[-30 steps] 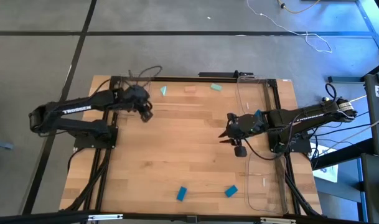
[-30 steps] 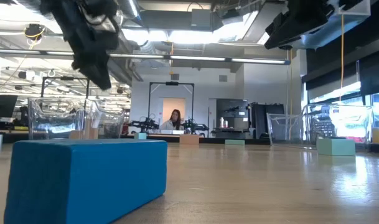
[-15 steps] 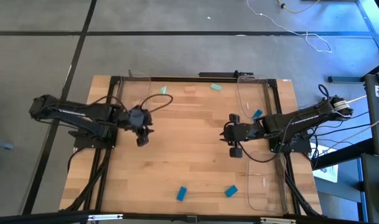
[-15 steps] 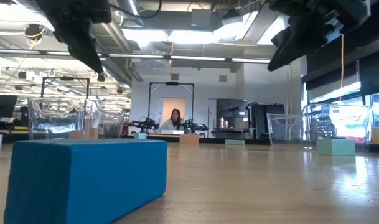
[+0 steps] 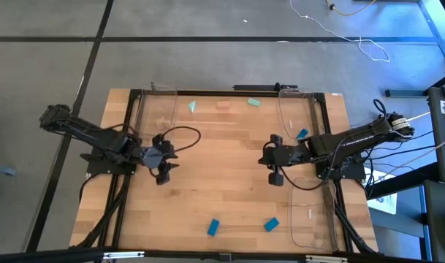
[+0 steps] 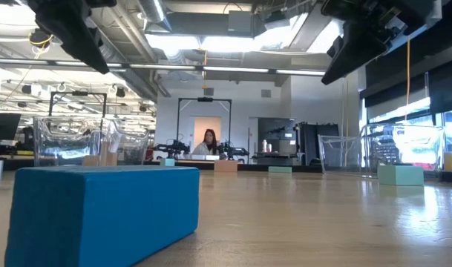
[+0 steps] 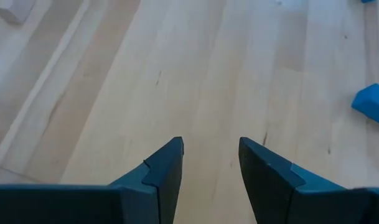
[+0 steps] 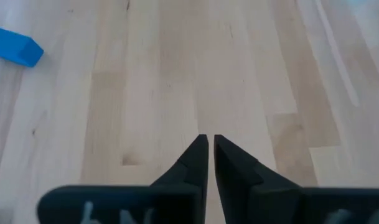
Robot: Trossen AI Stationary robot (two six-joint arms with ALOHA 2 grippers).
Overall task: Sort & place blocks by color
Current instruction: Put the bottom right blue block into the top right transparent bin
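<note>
tabletop (image 5: 222,183): light wood, planked grain | arms: black | left gripper (image 7: 211,149): dark teal-black | right gripper (image 8: 208,144): black | near blocks (image 5: 213,227): two bright blue | tray block (image 5: 302,134): blue | far blocks (image 5: 253,102): mint green, one tan | trays (image 5: 310,219): clear | floor (image 5: 47,73): grey, dark lines

no legible text, labels, brands, numbers or signs anywhere except the brand name TROSSEN on the arms

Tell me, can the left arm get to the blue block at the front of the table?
Probably yes. The left gripper is open and empty above bare wood, and nothing lies between it and the blue block. The right gripper hangs off to the side, not in the way.
</note>
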